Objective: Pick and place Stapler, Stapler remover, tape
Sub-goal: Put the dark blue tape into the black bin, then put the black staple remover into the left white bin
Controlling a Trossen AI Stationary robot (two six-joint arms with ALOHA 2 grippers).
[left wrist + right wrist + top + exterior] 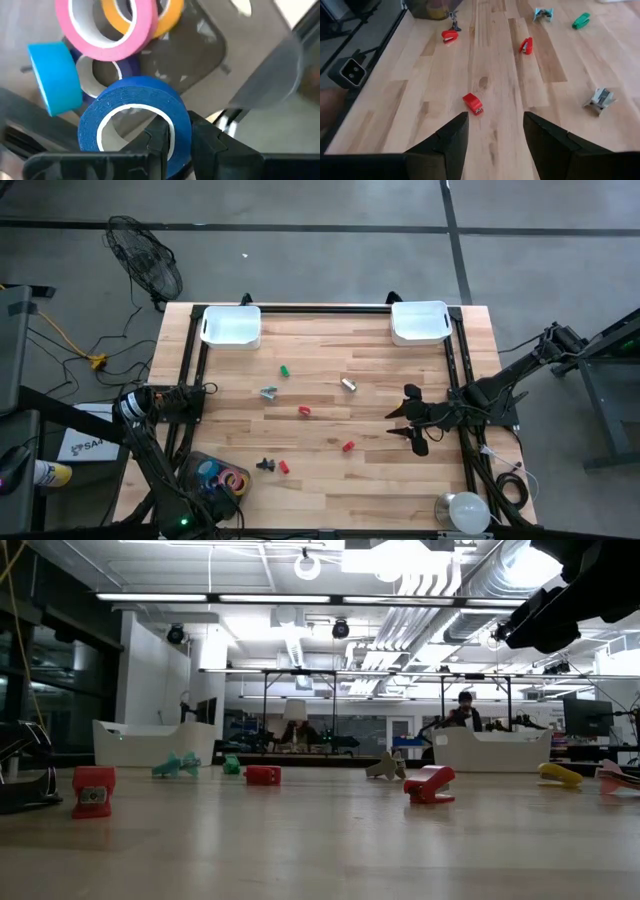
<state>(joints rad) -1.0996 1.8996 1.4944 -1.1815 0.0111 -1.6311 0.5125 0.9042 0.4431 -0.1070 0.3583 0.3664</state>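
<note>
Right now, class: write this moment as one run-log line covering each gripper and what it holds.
left gripper: shut on dark blue tape roll, in tape container | right gripper: open, empty, above table, facing red stapler

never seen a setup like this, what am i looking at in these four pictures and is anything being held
Two robot arms work at a wooden table. One camera looks down from above, one sits at table height, and one rides on each wrist. The left gripper is down in a dark tray of tape rolls at the table's corner, shut on the rim of a dark blue tape roll. The right gripper hangs open over the table, holding nothing. Small red staplers and other small pieces lie scattered, and two white bins stand at the far edge.
</note>
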